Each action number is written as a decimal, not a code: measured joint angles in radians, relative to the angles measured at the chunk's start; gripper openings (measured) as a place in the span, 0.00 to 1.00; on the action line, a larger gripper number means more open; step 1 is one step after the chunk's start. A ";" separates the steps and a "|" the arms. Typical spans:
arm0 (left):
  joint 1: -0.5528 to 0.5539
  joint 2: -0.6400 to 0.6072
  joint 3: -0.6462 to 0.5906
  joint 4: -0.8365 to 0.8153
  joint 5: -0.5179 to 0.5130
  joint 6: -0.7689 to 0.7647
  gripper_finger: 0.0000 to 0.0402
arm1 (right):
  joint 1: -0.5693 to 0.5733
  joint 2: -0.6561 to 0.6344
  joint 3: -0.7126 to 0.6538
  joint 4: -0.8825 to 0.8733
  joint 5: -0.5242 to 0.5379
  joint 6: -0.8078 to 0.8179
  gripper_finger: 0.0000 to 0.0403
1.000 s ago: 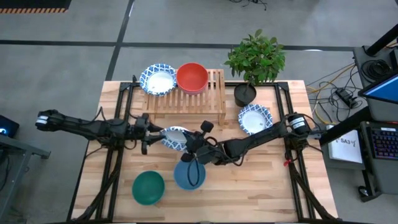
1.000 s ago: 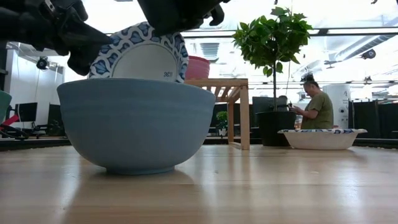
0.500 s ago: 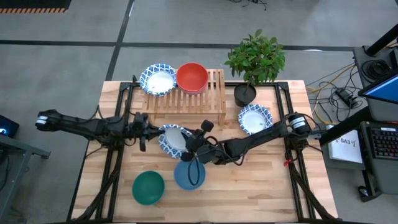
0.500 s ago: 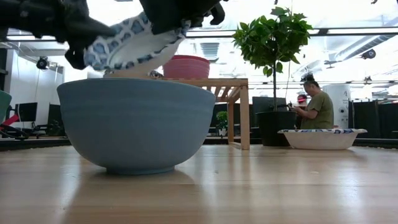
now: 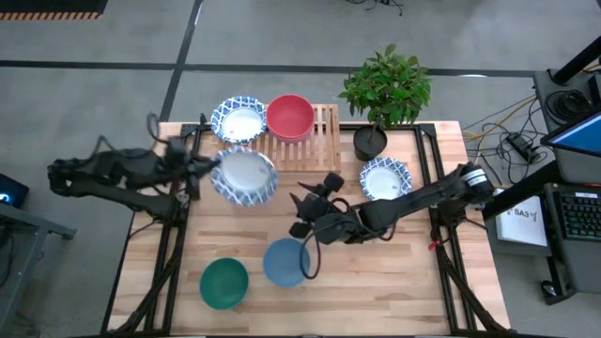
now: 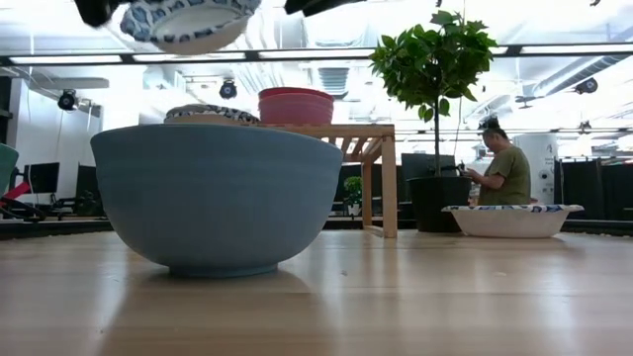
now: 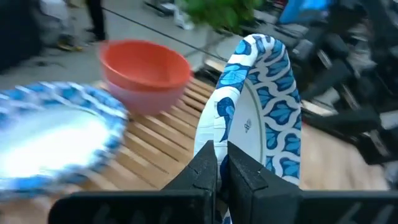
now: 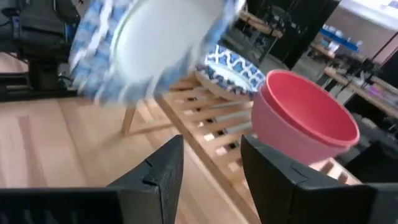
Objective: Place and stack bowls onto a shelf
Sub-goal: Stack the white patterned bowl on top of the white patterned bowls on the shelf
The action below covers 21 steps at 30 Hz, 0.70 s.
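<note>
We hold patterned bowl (image 5: 244, 176) in left gripper (image 5: 208, 167), fingers pinched on rim, left of centre, above shelf (image 5: 305, 141) front edge. Level bowl, centre over patterned bowl on shelf (image 5: 238, 119), lower slowly, release. Right gripper (image 5: 302, 212) empty, fingers apart, mid-frame.

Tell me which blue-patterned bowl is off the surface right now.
The patterned bowl held by the left gripper, above the shelf's front edge. One rests on the shelf, another on the table near the plant.
</note>
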<state>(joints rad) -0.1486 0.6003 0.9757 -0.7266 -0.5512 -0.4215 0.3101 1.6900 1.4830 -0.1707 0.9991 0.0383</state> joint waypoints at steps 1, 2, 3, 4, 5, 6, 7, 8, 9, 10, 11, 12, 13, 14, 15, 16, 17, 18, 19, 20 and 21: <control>0.000 0.005 0.040 -0.034 -0.030 0.006 0.00 | 0.005 -0.009 0.000 -0.034 -0.001 0.022 0.37; 0.000 0.010 0.077 -0.063 -0.068 0.013 0.00 | 0.010 -0.016 0.000 -0.064 -0.001 0.047 0.37; 0.000 0.014 0.112 -0.087 -0.112 0.017 0.00 | 0.014 -0.020 0.000 -0.087 -0.001 0.071 0.37; 0.000 0.015 0.143 -0.111 -0.165 0.020 0.00 | 0.020 -0.023 0.000 -0.112 -0.001 0.090 0.37; 0.001 0.017 0.168 -0.136 -0.228 0.024 0.00 | 0.024 -0.024 0.000 -0.131 -0.001 0.107 0.37; 0.002 0.018 0.188 -0.149 -0.291 0.031 0.00 | 0.028 -0.026 0.000 -0.149 -0.001 0.121 0.37; 0.003 0.018 0.205 -0.154 -0.348 0.042 0.00 | 0.032 -0.026 0.000 -0.161 -0.002 0.131 0.37; 0.003 0.017 0.219 -0.151 -0.398 0.054 0.00 | 0.035 -0.025 0.000 -0.170 -0.002 0.143 0.37; 0.003 0.016 0.231 -0.145 -0.436 0.067 0.00 | 0.037 -0.025 0.000 -0.176 -0.002 0.153 0.37; 0.006 0.017 0.244 -0.138 -0.463 0.077 0.00 | 0.038 -0.025 0.000 -0.180 -0.001 0.158 0.37; 0.009 0.017 0.257 -0.134 -0.487 0.083 0.00 | 0.038 -0.025 -0.001 -0.184 -0.001 0.165 0.37; 0.012 0.018 0.269 -0.131 -0.513 0.088 0.00 | 0.038 -0.025 -0.003 -0.185 -0.001 0.172 0.37; 0.015 0.021 0.277 -0.129 -0.538 0.097 0.00 | 0.038 -0.025 -0.004 -0.187 -0.001 0.174 0.37; 0.017 0.023 0.284 -0.129 -0.557 0.106 0.00 | 0.038 -0.024 -0.005 -0.188 0.000 0.177 0.37; 0.019 0.029 0.291 -0.128 -0.568 0.113 0.00 | 0.038 -0.024 -0.005 -0.187 0.002 0.179 0.37; 0.022 0.035 0.295 -0.123 -0.568 0.119 0.00 | 0.037 -0.024 -0.005 -0.188 0.006 0.182 0.37; 0.024 0.043 0.299 -0.116 -0.567 0.125 0.00 | 0.037 -0.024 -0.005 -0.187 0.009 0.186 0.37; 0.028 0.054 0.302 -0.105 -0.567 0.133 0.00 | 0.037 -0.024 -0.005 -0.187 0.016 0.189 0.37; 0.032 0.064 0.303 -0.087 -0.566 0.150 0.00 | 0.037 -0.024 -0.005 -0.187 0.022 0.191 0.37; 0.036 0.075 0.305 -0.064 -0.566 0.175 0.00 | 0.037 -0.024 -0.005 -0.187 0.023 0.195 0.37; 0.043 0.088 0.305 -0.036 -0.566 0.202 0.00 | 0.037 -0.024 -0.005 -0.187 0.023 0.199 0.37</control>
<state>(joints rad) -0.1058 0.6880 1.2812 -0.7627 -1.1172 -0.2193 0.3472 1.6661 1.4780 -0.3572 1.0225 0.2374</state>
